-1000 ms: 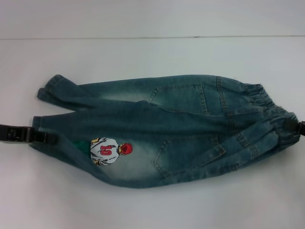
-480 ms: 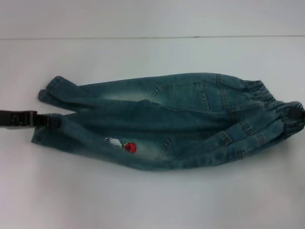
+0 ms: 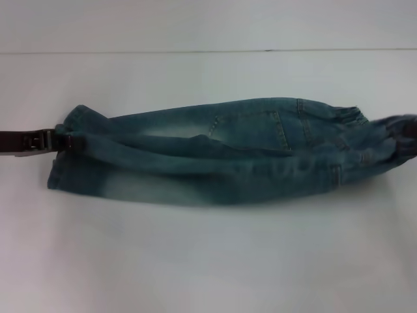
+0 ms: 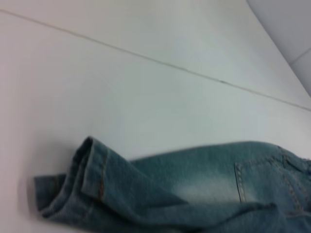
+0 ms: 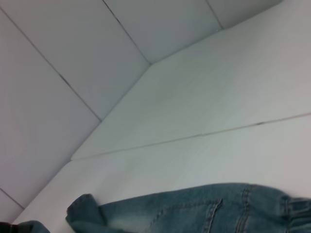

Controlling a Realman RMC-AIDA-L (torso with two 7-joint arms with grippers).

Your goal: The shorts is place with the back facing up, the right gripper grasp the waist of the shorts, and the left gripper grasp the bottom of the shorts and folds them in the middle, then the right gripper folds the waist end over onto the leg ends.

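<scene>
Here the shorts (image 3: 215, 153) lie lengthwise across the white surface (image 3: 208, 261), with the near leg being lifted towards the far one, so that one back pocket (image 3: 251, 130) shows and the print on the near leg is hidden. We judge the lengthwise fold to be still under way. The leg ends (image 3: 68, 147) sit at the left and the waist (image 3: 381, 140) at the right, because each end is held by its own arm.

The left hand (image 3: 65, 141) reaches in low from the left edge and is closed on the near leg hem, carrying that end towards the far hem. The right hand (image 3: 409, 134) is at the far right edge, mostly hidden by bunched denim; the waist rises toward it there, which suggests a grip, but we cannot tell how its fingers stand.

We hold both ends apart to keep the denim taut along the crease.
</scene>
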